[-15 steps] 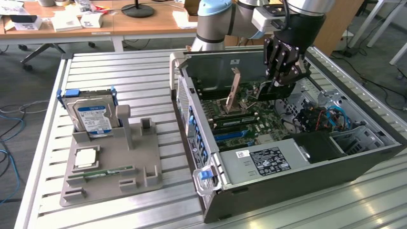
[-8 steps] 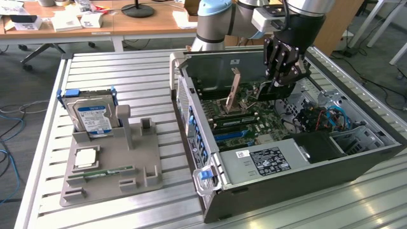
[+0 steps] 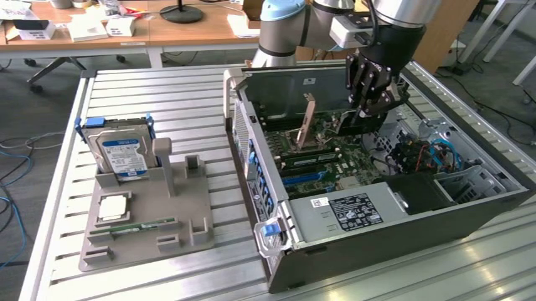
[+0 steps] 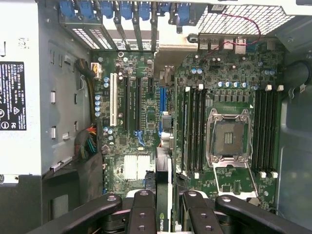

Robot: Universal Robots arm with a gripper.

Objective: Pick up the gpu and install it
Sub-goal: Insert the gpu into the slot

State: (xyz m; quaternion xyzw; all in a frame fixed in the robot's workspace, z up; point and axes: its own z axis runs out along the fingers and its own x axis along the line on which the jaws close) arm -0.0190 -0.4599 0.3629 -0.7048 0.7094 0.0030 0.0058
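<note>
My gripper (image 3: 369,111) is lowered into the open computer case (image 3: 469,216) over the green motherboard (image 3: 322,157). It is shut on the gpu (image 3: 356,123), a dark flat card hanging below the fingers. In the wrist view the gpu (image 4: 164,170) shows edge-on between the black fingers (image 4: 142,207), with a green logo on its edge. My gripper (image 4: 164,204) holds it just above the board, roughly in line with the blue expansion slot (image 4: 163,105). I cannot tell whether the card touches the slot.
Black slots (image 4: 132,102) and a white slot (image 4: 113,105) lie beside the blue one. The open processor socket (image 4: 229,136) sits between memory slots. The power supply (image 3: 352,210) fills the case's near end. Outside, a grey fixture (image 3: 147,216) holds a hard drive (image 3: 122,153).
</note>
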